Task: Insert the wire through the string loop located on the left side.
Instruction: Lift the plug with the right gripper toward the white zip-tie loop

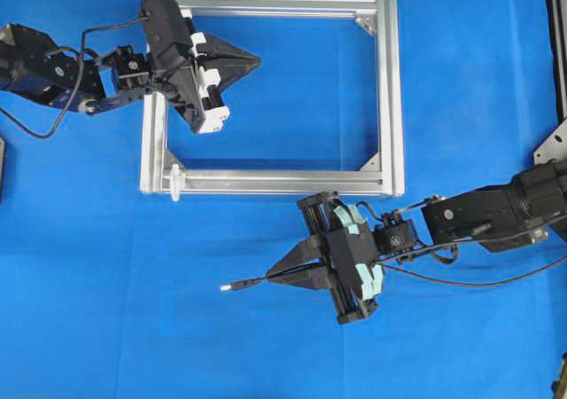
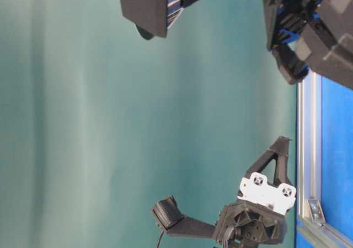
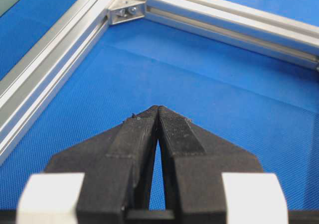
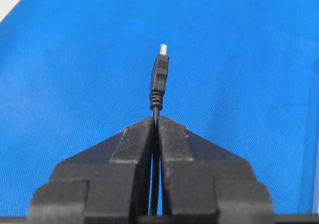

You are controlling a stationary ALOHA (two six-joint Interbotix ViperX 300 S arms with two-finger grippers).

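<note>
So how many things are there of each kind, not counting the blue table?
Robot grippers: 2, the left gripper with jaws shut on nothing and the right gripper with jaws shut on the wire.
Wires: 1, the wire.
Metal frames: 1, the silver frame.
String loops: 1, the white string loop on the frame.
Total: 5
</note>
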